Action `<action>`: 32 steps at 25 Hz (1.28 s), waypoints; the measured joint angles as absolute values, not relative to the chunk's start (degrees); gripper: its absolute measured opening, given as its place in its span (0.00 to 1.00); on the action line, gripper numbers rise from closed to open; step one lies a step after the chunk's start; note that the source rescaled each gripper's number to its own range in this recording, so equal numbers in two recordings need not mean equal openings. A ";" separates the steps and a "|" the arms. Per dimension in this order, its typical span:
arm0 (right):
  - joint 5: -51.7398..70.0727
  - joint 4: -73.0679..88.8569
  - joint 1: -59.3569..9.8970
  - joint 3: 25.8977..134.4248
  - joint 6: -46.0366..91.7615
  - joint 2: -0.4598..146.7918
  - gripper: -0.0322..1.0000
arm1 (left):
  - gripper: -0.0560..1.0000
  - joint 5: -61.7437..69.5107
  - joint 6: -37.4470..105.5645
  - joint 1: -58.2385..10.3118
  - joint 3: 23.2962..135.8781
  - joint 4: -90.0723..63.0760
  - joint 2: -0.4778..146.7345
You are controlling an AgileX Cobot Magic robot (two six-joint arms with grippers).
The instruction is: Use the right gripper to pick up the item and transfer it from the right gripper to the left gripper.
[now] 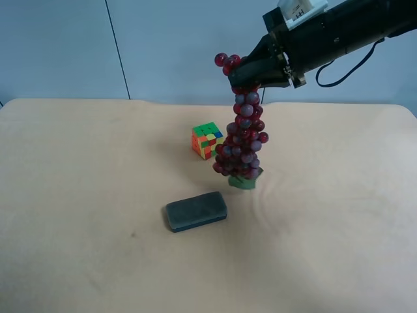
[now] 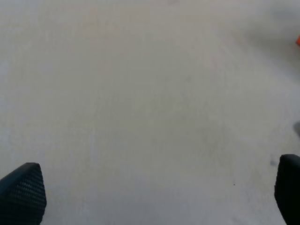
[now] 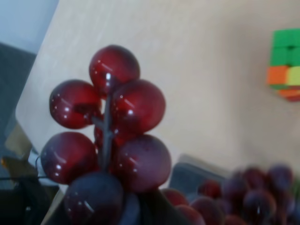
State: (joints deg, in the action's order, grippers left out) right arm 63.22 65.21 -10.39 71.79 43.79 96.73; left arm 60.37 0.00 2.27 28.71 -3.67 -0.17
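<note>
Left of centre in the exterior high view, on the beige table, lies 1 dark oblong case. Up and right of it stands 1 multicoloured puzzle cube. Just right of the cube hangs the item, 1 long bunch of dark red grapes. Its long axis is close to vertical, with the green leaf at the low end near the table (whether the leaf touches the surface cannot be told). At the upper right of the frame the right gripper is clamped on the bunch near its top, and a few grapes stick out above the jaws. The left gripper does not appear in the exterior high view. Its own wrist view shows 2 fingertips at the lower corners of the frame, spread wide, with only bare table between them. That makes 2 grippers, 1 loaded and 1 empty. The handover likely turns on the hanging length below the right gripper, the free stretch for the left gripper to close across. How far off the left gripper stands, the pictures do not tell.
</note>
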 joint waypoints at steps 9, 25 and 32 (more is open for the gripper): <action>59.32 69.34 -15.90 71.79 42.38 96.73 0.04 | 1.00 60.27 0.00 2.27 28.71 -3.72 -0.17; 58.65 73.04 -19.62 72.35 42.24 104.19 0.04 | 1.00 60.27 0.00 2.27 28.71 -4.50 -0.17; 60.80 73.96 -19.72 74.32 42.24 104.77 0.04 | 1.00 57.70 0.34 2.27 28.94 -12.77 3.05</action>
